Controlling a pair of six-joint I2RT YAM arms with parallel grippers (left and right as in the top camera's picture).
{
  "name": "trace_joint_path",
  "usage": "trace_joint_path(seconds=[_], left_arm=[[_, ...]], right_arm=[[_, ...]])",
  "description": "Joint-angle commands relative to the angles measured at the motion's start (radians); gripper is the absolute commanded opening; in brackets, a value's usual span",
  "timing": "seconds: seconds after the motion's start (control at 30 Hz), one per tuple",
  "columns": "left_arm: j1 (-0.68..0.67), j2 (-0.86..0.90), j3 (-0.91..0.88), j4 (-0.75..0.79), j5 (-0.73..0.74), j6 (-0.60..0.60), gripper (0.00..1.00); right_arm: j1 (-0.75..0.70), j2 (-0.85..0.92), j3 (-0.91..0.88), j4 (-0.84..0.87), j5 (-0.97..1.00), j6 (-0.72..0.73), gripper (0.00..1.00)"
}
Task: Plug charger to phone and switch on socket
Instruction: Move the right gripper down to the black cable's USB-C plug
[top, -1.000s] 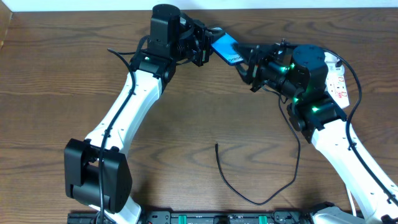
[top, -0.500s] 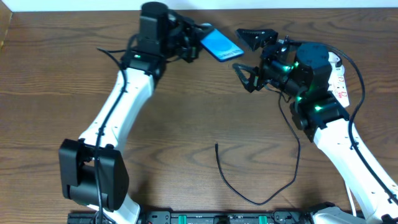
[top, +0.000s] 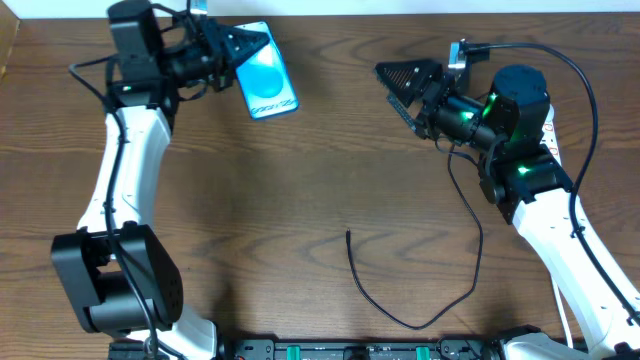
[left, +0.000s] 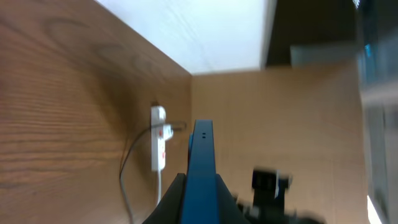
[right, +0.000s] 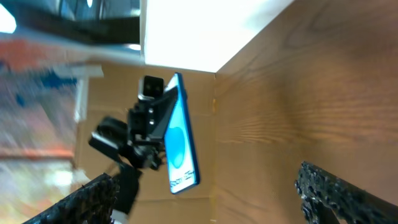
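My left gripper (top: 238, 45) is shut on the phone (top: 267, 83) and holds it above the table's far left, blue screen facing up. In the left wrist view the phone (left: 202, 165) shows edge-on between the fingers (left: 200, 202). My right gripper (top: 405, 82) is open and empty at the far right, pointing left; the right wrist view (right: 211, 199) shows the phone (right: 180, 143) well ahead of its spread fingers. The charger cable (top: 400, 318) lies curved on the table, its tip (top: 348, 234) free. The socket (left: 158, 146) lies far off; overhead, my right arm hides most of it (top: 550, 128).
A white cord (left: 159, 186) runs from the socket toward the camera. A tan cardboard wall (left: 280, 118) stands past the table's end. The table's far edge meets a white wall (top: 400, 6). Black robot bases (top: 130, 290) sit at the near edge.
My left arm has swung left with the phone, from beside the right gripper to the far left. The right gripper let go of the phone's end and stays open.
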Motion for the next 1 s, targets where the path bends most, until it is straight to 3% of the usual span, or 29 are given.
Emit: trace_joint_path(seconds=[0.0,0.3,0.7,0.97], left_arm=[[0.042,-0.011,0.010,0.005,0.246,0.204,0.08],[0.087,-0.009,-0.011,0.006,0.262,0.235,0.07],[0.090,-0.009,-0.018,0.006,0.186,0.235,0.07],[0.091,-0.009,-0.018,0.006,0.186,0.235,0.07]], right_arm=[[0.018,-0.014,0.023,0.003,-0.016,-0.209,0.99],[0.074,-0.014,0.060,-0.046,0.097,-0.321,0.99],[0.152,0.065,0.396,-0.626,0.315,-0.585,0.99],[0.241,0.308,0.690,-1.076,0.409,-0.653,0.99]])
